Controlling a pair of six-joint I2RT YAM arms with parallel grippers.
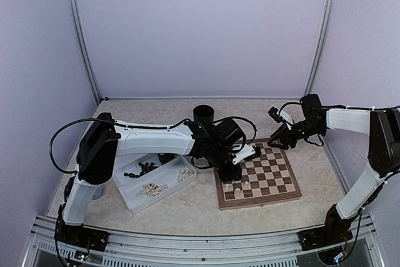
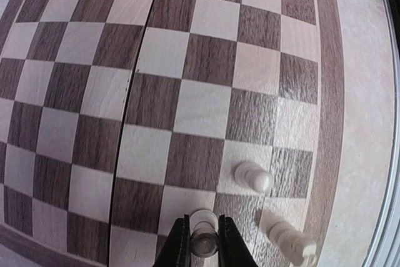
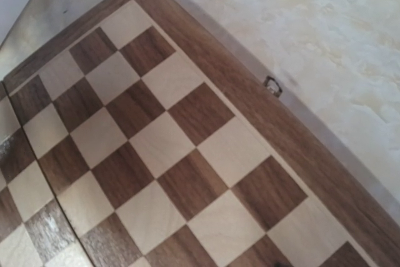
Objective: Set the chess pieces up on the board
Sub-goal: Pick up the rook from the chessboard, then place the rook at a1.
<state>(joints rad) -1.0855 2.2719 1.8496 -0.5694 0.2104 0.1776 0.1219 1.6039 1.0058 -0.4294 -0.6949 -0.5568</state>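
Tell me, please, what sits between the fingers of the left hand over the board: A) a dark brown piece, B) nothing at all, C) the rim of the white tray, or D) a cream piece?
D: the left wrist view shows the left hand with its two fingers closed against a cream piece over the board.

Lilac-walled booth around a pale, marbled bench [image 1: 187,207]

A plain lilac back wall [image 1: 200,29] rises behind the bench, and the left wall [image 1: 31,60] and right wall [image 1: 369,42], in the same colour, close in at either end of it. A slim metal post [image 1: 81,35] stands at the bench's far left corner and a second post [image 1: 322,29] at its far right corner. A ribbed aluminium rail [image 1: 200,245] runs along the bench's near edge. The light is soft and even, leaving only faint shadows on the bench top.
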